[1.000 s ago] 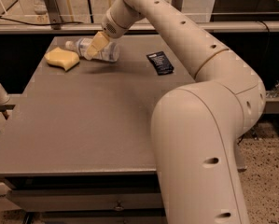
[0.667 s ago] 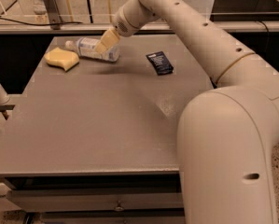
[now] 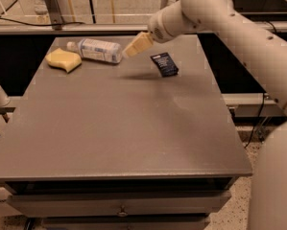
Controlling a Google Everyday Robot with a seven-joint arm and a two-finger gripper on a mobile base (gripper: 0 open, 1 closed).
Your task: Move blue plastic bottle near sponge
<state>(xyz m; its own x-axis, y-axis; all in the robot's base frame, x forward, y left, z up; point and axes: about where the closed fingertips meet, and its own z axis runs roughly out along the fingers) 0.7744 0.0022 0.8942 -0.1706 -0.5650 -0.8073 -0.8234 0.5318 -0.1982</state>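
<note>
The robot's tan-padded gripper (image 3: 130, 50) hangs over the far part of the flat grey table (image 3: 133, 133), at the end of the cream-white arm (image 3: 220, 18) that reaches in from the right. It tilts down and to the left. It stands fully open; whether its tip touches anything cannot be told.

Just left of that tip lies the clear plastic bottle with the pale blue-and-white label (image 3: 97, 50). It rests on its side on the table, with its white cap pointing left.

The small yellow-tan foam sponge with a wavy outline (image 3: 64, 60) sits just beside the bottle's cap end, slightly nearer and further left.

Right of the gripper, a small dark blue packet (image 3: 164, 64) lies on the table.
</note>
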